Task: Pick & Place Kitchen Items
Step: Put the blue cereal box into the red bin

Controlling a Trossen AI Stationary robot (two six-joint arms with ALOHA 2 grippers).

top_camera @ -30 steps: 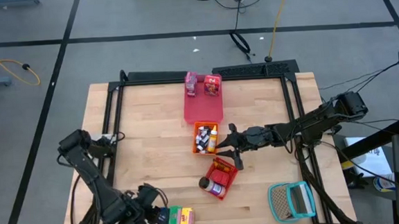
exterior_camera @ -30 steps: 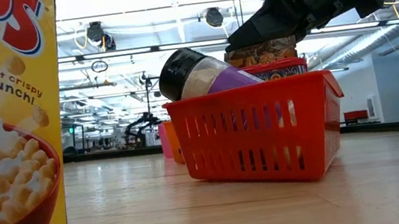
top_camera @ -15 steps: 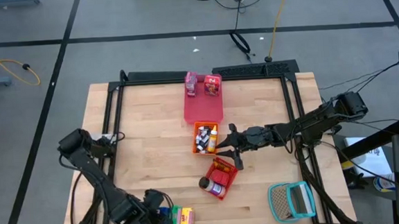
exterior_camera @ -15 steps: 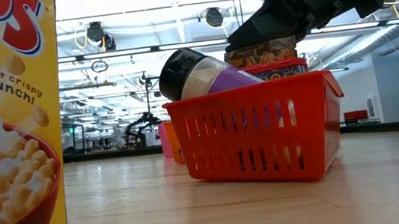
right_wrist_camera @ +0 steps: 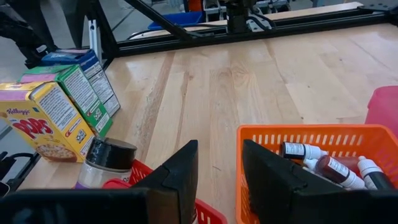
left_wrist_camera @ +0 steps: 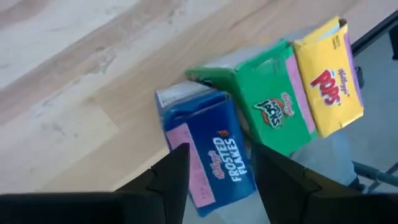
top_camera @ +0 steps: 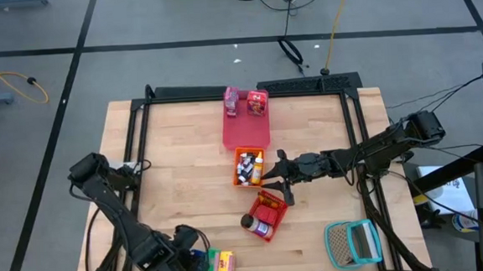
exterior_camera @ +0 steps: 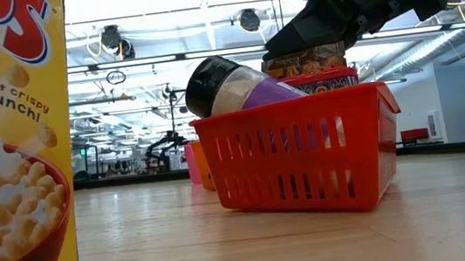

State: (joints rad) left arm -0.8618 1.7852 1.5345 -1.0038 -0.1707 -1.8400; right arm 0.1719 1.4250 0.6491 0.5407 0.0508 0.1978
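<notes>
At the near edge, the left gripper (left_wrist_camera: pixel 214 180) stands with fingers partly open above the blue carton (left_wrist_camera: pixel 214 155), beside the green carton (left_wrist_camera: pixel 270 102) and yellow carton (left_wrist_camera: pixel 328 78); judging by this, a pick is under way, and next comes lowering, closing and lifting. Over the last second this arm crept toward the cartons. Farther in, the right gripper (top_camera: pixel 279 177), fingers half apart and empty, hovers unmoved between the red basket (top_camera: pixel 267 214) and orange basket (top_camera: pixel 248 166).

We see three cartons (top_camera: pixel 216 262) side by side at the table's (top_camera: pixel 186 189) near edge, a jar (top_camera: pixel 259 228) lying in one basket (top_camera: pixel 270 208), and bottles (top_camera: pixel 247 166) in the basket (top_camera: pixel 248 153) behind it.
</notes>
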